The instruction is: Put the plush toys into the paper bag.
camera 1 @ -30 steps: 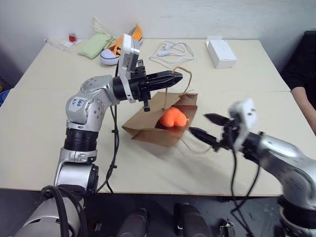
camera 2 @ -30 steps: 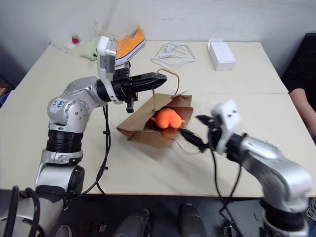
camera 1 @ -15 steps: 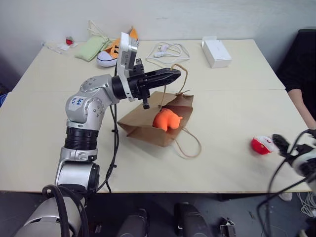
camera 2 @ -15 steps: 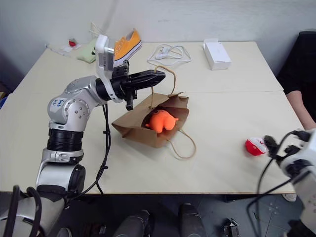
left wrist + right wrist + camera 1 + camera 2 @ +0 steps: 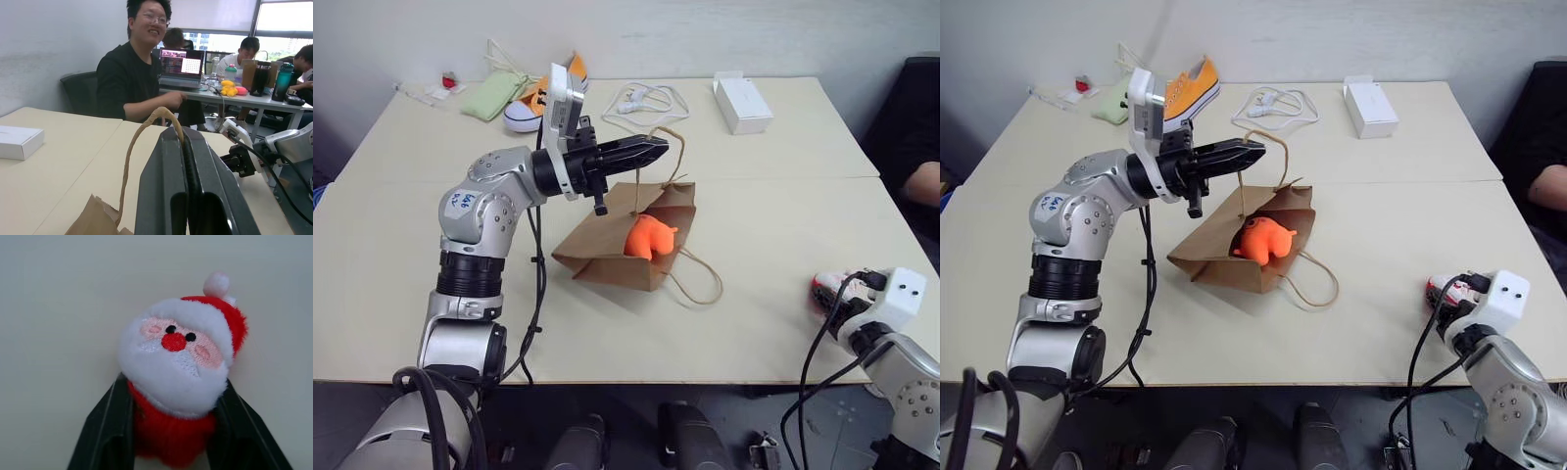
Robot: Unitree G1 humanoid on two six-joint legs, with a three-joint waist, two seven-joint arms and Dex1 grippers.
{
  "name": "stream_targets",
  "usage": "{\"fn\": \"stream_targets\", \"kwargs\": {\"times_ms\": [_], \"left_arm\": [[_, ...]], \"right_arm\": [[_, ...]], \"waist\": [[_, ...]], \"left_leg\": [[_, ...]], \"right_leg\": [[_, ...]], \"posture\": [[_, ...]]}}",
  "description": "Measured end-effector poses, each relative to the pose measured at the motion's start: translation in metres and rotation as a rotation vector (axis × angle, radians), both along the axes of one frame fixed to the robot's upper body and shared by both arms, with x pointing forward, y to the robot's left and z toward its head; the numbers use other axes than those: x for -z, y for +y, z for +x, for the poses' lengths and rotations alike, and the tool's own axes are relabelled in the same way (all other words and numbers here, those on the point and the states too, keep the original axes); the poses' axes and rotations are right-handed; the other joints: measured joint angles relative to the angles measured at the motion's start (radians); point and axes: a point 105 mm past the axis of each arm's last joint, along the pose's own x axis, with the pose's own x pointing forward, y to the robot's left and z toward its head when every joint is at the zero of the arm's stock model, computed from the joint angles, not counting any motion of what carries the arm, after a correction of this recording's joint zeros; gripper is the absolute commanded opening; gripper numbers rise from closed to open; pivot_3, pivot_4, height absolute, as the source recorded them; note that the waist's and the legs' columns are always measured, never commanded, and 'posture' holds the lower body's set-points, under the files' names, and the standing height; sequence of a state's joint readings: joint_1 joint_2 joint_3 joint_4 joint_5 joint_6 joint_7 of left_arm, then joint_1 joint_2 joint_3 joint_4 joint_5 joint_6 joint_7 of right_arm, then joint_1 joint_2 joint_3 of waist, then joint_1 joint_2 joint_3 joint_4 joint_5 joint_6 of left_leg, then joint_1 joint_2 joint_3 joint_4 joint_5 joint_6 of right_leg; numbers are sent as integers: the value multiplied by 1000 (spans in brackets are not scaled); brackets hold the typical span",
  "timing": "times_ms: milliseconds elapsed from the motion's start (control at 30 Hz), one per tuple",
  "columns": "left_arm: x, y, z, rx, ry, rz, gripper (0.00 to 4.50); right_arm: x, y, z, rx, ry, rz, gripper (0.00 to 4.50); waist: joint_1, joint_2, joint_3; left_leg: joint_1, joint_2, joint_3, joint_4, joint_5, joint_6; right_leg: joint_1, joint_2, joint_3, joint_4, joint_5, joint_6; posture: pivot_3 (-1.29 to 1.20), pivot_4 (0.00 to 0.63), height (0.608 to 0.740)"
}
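the brown kraft paper bag (image 5: 626, 250) lies open on the pale table (image 5: 754, 196), the orange plush blob (image 5: 649, 236) in its mouth. the left gripper (image 5: 658, 150) pinches the bag's cord handle (image 5: 146, 142). well right of the bag, the right gripper (image 5: 171, 431) clamps the red-and-white santa plush (image 5: 183, 362).

Left arm (image 5: 480, 220): silver metallic shells are alternating with black ribbed joint rings; a white sticker with blue handwriting is showing on the upper shell. A white rectangular camera housing (image 5: 563, 108) is sitting on the wrist. A black cable (image 5: 539, 294) is running down along the arm. Left gripper (image 5: 651, 149): two long black tapered fingers. Right arm (image 5: 901, 367): silver shell, white boxy wrist housing (image 5: 898, 294), black cables looping alongside it.
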State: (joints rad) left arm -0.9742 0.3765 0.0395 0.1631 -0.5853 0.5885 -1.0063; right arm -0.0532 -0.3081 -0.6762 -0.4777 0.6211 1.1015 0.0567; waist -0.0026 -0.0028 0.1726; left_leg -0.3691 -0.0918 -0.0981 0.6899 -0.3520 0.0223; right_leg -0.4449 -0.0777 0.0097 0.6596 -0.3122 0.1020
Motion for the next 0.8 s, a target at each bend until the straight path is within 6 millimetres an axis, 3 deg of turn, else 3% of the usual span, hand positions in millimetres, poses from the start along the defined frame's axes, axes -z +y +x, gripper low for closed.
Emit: {"fn": "stream_targets", "kwargs": {"times_ms": [67, 167, 267, 367, 467, 633, 800], "left_arm": [[0, 2, 0, -5, -2, 9, 0], [0, 5, 0, -11, -2, 18, 0], [0, 4, 0, -5, -2, 19, 0], [-1, 2, -1, 4, 2, 16, 0], [-1, -2, -6, 32, 13, 23, 0], [-5, -8, -16, 62, -27, 35, 0], [-5, -11, -25, 91, -37, 36, 0]], "right_arm": [[-9, 8, 1, -72, -34, -2, 410], [-41, 26, 5, -214, -130, -54, 307], [-74, 62, 18, -385, -255, -41, 307], [-90, 112, 30, -593, -305, -20, 307], [-91, 158, 46, -764, -282, -52, 306], [-80, 205, 82, -856, -206, -33, 306], [-85, 242, 96, -939, -214, 42, 306]], "waist": [[0, 0, 0], [0, 0, 0], [-1, 0, 0], [0, 0, 0], [-2, 0, 0], [-2, 0, 0], [-6, 0, 0]], "left_leg": [[0, 0, 0, 0, 0, 0], [0, 0, 0, 0, 0, 0], [0, 0, 0, 0, 0, 0], [0, 0, -1, 0, 0, 0], [-1, 0, -1, 0, 0, 0], [-1, 0, -2, 1, 0, 0], [-1, 0, -2, 1, 0, 0]], "right_leg": [[0, 0, 0, 0, 0, 0], [0, 0, 0, -1, 0, 0], [0, 0, 0, -1, 0, 0], [0, 0, 0, -1, 0, 0], [0, 0, -1, -1, 0, 0], [0, 0, -2, -1, 0, 0], [0, 0, -3, -1, 0, 0]], "posture": [[0, 150, 740], [0, 150, 740], [0, 150, 740], [0, 150, 740], [0, 150, 740], [0, 150, 740], [0, 150, 740]]}}
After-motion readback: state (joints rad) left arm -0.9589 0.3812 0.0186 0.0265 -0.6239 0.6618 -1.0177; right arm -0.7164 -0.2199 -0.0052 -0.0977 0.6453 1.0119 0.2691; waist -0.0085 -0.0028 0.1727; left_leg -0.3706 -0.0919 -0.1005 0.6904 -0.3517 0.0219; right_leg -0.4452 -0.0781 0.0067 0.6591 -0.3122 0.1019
